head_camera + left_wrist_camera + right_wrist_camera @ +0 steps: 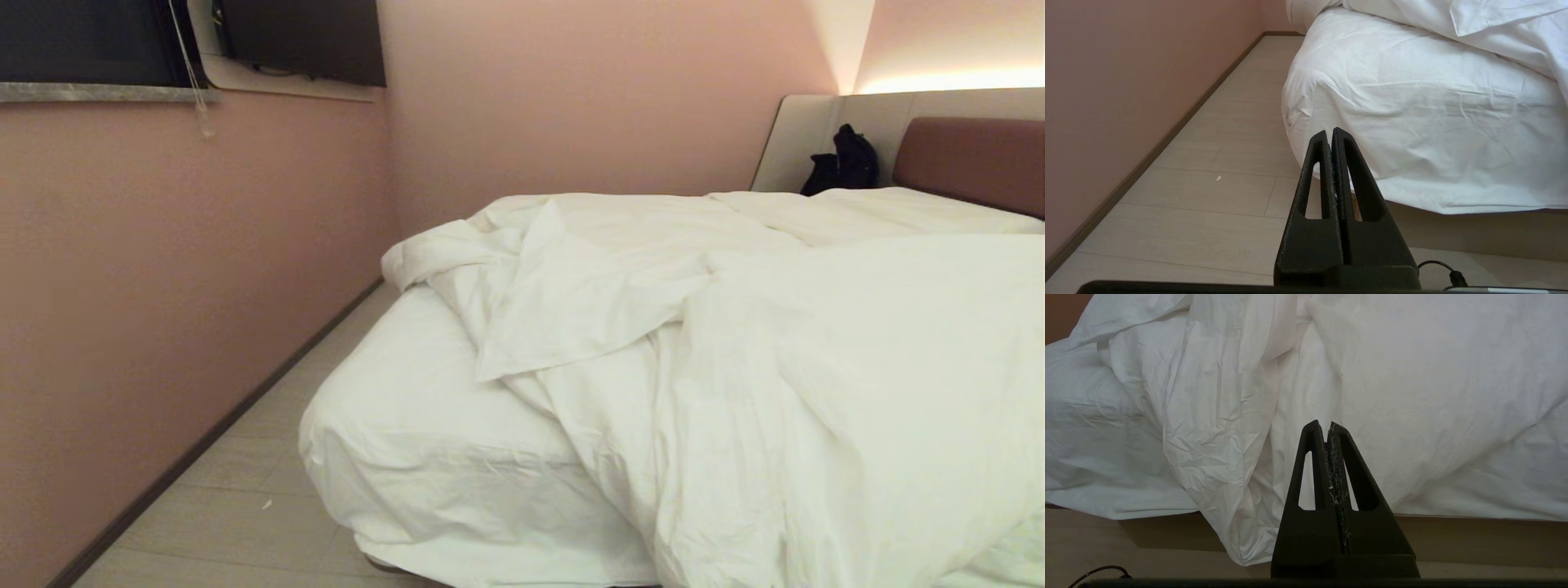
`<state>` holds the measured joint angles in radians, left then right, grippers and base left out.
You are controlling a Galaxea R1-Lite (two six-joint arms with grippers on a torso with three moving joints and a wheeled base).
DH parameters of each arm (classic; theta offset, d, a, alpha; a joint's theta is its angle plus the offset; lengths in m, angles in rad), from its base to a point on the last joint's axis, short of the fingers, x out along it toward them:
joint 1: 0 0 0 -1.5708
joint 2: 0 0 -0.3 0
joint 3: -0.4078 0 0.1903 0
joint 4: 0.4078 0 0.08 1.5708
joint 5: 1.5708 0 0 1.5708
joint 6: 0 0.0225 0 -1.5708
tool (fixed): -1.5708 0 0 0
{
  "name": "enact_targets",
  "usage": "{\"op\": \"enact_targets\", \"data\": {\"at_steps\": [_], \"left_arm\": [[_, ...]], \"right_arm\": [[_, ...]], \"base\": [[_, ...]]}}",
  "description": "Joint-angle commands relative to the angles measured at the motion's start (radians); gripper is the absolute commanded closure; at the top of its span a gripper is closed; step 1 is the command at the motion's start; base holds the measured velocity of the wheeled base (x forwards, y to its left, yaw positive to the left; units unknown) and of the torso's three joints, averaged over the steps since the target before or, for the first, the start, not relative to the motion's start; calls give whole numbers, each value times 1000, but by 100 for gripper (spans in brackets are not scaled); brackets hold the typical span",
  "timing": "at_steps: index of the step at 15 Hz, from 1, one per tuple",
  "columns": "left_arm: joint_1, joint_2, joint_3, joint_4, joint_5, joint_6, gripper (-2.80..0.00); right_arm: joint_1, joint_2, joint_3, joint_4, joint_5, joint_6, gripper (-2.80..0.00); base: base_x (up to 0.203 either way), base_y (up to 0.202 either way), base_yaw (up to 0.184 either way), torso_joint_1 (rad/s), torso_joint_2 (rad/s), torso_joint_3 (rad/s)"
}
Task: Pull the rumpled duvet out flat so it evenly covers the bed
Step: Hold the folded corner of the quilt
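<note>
The white duvet lies rumpled on the bed, bunched toward the right with a folded-back flap, leaving the near left corner of the sheeted mattress bare. Part of the duvet hangs over the foot of the bed down to the floor. My left gripper is shut and empty, held low in front of the bare mattress corner. My right gripper is shut and empty, facing the hanging duvet without touching it. Neither arm shows in the head view.
A pink wall runs along the left, with a narrow strip of pale floor between it and the bed. A brownish-red headboard and a black bag are at the far end. A window ledge sits high on the left.
</note>
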<state>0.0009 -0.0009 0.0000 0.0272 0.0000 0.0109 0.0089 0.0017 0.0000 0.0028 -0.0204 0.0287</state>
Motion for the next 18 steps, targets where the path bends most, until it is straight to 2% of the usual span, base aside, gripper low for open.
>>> {"op": "enact_targets", "data": {"at_steps": [1,8,10,13,18], "left_arm": [[1,1,0,0,0,0,0],[1,1,0,0,-2,1,0],[1,1,-53,9,-8,-19,0],[0,65,-260,91,-71,-99,0],[-13,538,-516,103,-223,-328,0]], "right_arm": [[0,0,0,0,0,0,0],[0,0,0,0,-1,0,0],[0,0,0,0,-1,0,0],[0,0,0,0,0,0,0],[0,0,0,0,0,0,0]], "base": [[0,0,0,0,0,0],[0,0,0,0,0,0],[0,0,0,0,0,0],[0,0,0,0,0,0],[0,0,0,0,0,0]]}}
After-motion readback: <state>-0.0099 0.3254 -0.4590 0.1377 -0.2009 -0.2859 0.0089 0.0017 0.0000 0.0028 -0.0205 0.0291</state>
